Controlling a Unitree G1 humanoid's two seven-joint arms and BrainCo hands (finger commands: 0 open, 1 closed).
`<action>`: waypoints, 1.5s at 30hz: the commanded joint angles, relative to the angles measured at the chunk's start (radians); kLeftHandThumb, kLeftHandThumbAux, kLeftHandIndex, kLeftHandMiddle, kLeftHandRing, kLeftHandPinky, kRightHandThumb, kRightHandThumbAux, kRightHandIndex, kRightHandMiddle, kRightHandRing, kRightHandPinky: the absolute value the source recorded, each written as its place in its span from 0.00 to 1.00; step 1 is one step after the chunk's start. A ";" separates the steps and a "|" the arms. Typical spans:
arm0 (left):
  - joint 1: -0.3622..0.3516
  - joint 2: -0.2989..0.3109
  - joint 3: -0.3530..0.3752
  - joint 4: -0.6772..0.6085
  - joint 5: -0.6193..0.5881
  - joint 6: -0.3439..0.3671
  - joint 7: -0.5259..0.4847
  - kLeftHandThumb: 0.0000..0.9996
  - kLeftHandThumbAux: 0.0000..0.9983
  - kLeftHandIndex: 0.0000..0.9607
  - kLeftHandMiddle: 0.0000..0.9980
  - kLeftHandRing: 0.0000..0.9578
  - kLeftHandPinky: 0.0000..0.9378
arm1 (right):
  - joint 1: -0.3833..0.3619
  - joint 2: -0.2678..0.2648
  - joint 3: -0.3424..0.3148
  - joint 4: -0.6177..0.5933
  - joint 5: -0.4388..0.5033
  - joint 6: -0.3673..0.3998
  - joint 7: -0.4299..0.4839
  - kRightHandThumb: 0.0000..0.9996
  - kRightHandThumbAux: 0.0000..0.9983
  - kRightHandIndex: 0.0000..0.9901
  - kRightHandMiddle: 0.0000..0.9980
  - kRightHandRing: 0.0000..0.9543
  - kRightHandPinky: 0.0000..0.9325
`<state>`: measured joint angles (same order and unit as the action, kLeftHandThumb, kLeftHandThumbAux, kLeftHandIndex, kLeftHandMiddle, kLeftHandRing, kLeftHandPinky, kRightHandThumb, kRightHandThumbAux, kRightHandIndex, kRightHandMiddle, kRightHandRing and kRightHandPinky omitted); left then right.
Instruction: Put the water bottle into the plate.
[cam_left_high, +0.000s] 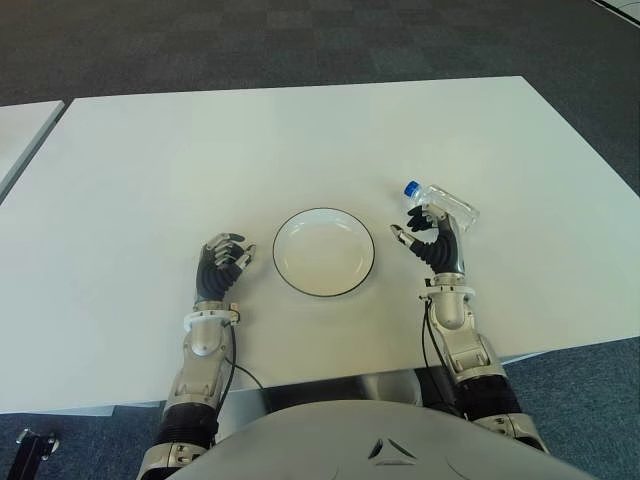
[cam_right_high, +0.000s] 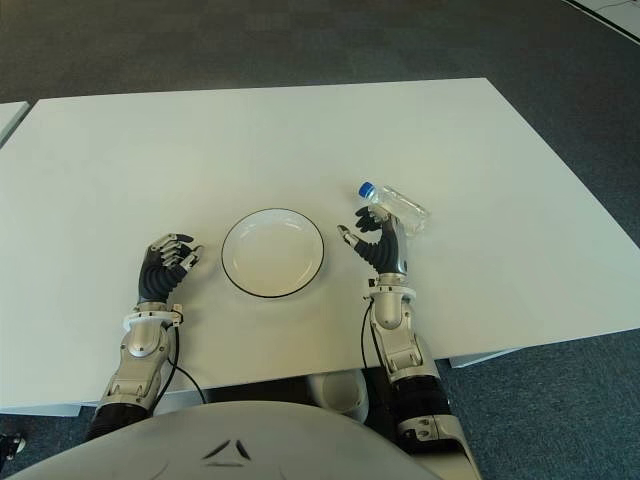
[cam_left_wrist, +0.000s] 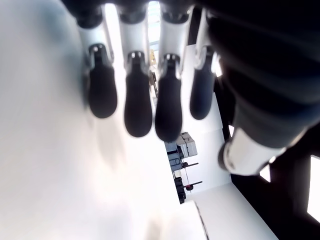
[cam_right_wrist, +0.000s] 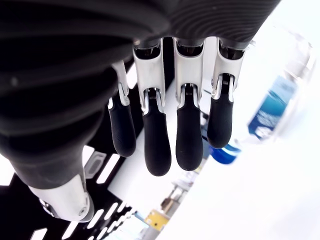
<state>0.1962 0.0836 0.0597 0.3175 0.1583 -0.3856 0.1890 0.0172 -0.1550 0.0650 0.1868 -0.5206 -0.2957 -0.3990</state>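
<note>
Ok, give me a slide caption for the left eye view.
Right robot hand open beside the lying water bottle; empty plate centred, left robot hand idle.

A white table (cam_left_high: 300, 140) is occupying most of the view, its surface lying flat and bare toward the far edge. A second white tabletop (cam_left_high: 22, 130) is showing at the left, apart from the first. Dark grey patterned carpet (cam_left_high: 300, 40) is lying beyond both.

No writing, brand or number can be read anywhere. The bottle (cam_right_wrist: 280, 107) at the plate's (cam_left_high: 323, 252) two o'clock wears a blue label (its print too blurred to make out).
</note>
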 joint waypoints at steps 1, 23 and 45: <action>0.017 -0.011 -0.002 0.022 -0.003 0.037 0.002 0.71 0.72 0.45 0.63 0.65 0.64 | -0.055 -0.037 -0.008 -0.039 -0.058 0.048 -0.017 0.70 0.73 0.43 0.59 0.59 0.48; 0.025 -0.023 0.002 0.020 0.001 0.024 0.008 0.70 0.72 0.45 0.65 0.67 0.66 | -0.235 -0.198 -0.019 0.004 -0.175 0.205 0.001 0.43 0.72 0.11 0.10 0.09 0.05; 0.029 -0.027 0.001 0.000 -0.006 0.059 0.005 0.70 0.72 0.45 0.64 0.65 0.65 | -0.399 -0.288 0.148 0.164 -0.317 0.585 0.324 0.55 0.20 0.00 0.00 0.00 0.00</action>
<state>0.2070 0.0641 0.0611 0.3010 0.1627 -0.3721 0.2030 -0.3639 -0.4329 0.1882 0.3216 -0.8306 0.2683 -0.1078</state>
